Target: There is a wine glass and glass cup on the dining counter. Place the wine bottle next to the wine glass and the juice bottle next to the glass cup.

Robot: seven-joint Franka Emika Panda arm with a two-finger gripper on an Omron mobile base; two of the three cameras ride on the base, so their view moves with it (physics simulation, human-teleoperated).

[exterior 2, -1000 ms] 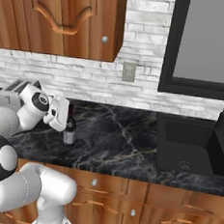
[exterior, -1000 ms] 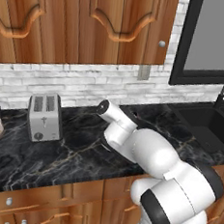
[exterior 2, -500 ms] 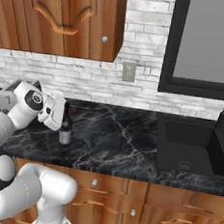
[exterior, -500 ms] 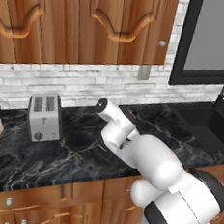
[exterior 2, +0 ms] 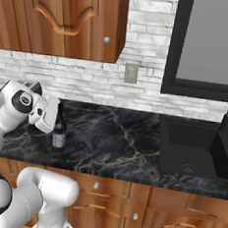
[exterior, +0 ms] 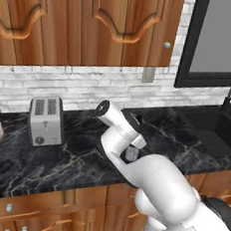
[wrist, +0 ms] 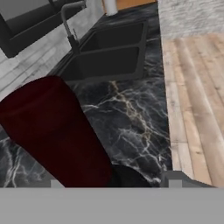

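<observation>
Held upright just above the black marble table [exterior 2: 113, 140] by the brick wall, the wine bottle [exterior 2: 59, 130] sits right against the gripper [exterior 2: 51, 122], its long axis vertical, the sink [exterior 2: 191, 148] well apart to its right. The jaws clamp it.

No readable text, labels or signs.

White brick wall [exterior 2: 89, 86] – wooden cabinets [exterior: 91, 25] at twelve o'clock, dark window [exterior 2: 211, 46] and sink [exterior 2: 191, 148] toward three.
</observation>
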